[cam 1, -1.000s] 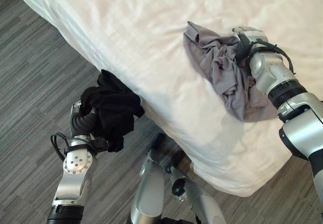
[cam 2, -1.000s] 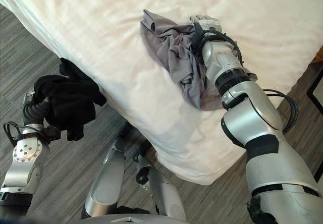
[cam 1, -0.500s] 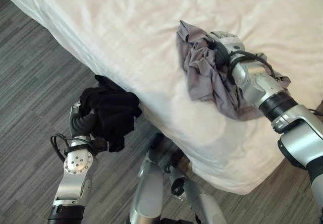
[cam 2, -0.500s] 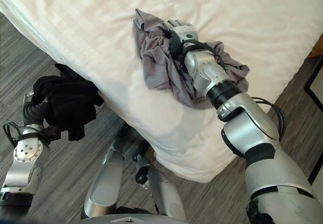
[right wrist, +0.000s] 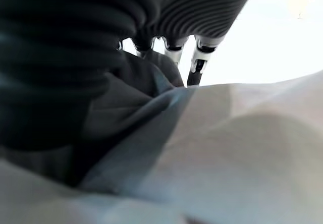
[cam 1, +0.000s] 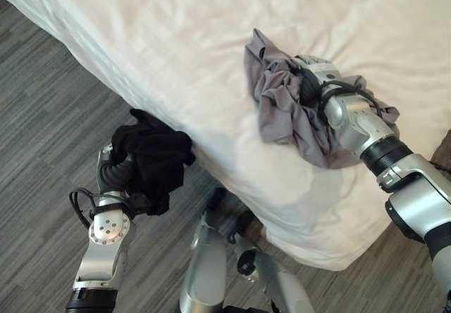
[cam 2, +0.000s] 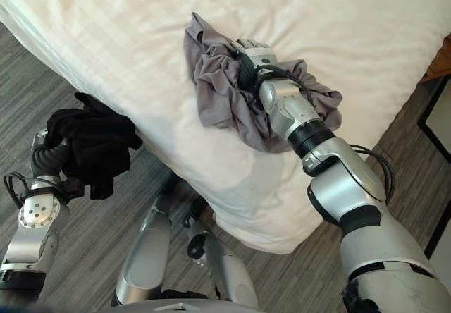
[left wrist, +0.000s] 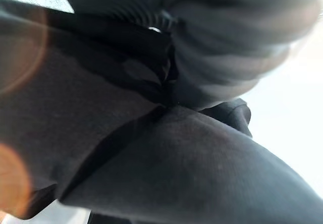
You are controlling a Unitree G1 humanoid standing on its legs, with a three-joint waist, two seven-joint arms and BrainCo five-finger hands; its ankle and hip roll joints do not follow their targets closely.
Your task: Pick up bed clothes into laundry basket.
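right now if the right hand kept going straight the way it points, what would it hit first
The right hand is already pressed into the grey garment on the bed, pointing toward the far side. Going on, it would likely bunch the grey cloth ahead of its fingers, then slide onto bare white bedding; depth is hard to judge.

white bed [cam 1: 176, 38], grey garment [cam 1: 282, 108] on it

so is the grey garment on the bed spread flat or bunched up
Bunched up. The grey garment lies crumpled in folds on the white bed, gathered around the right hand.
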